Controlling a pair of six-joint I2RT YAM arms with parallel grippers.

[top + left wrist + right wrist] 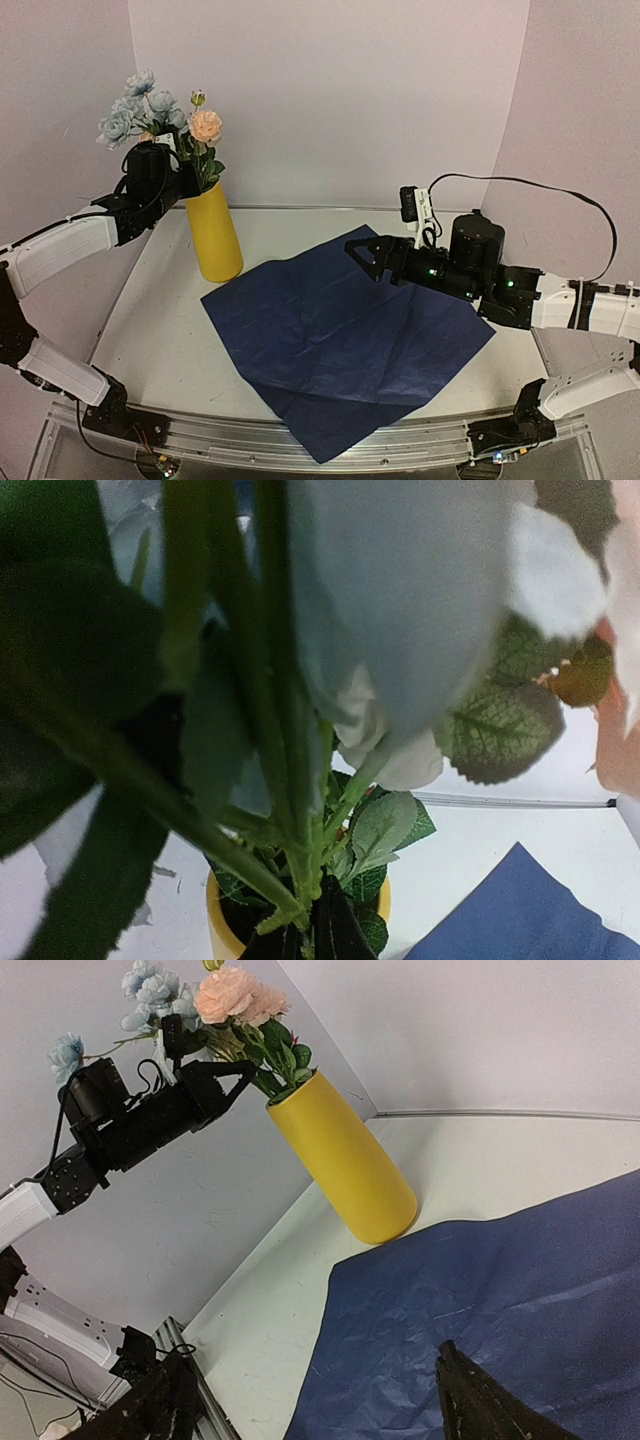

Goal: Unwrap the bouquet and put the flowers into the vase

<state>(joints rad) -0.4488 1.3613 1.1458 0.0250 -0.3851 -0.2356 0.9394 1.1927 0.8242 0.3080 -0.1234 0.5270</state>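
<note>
The flowers (165,115) stand in the yellow vase (215,235) near the worktop's far left corner; left gripper (190,178) pinches their thin stems, probably light and bendy, best held low; right gripper (362,256) gapes empty over the navy paper (340,340).

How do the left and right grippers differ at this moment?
The left gripper is raised at the vase mouth; the right gripper hovers low over the navy paper's edge. The left is shut on the flowers' stems; the right is open and empty. Both are black two-finger grippers.
</note>
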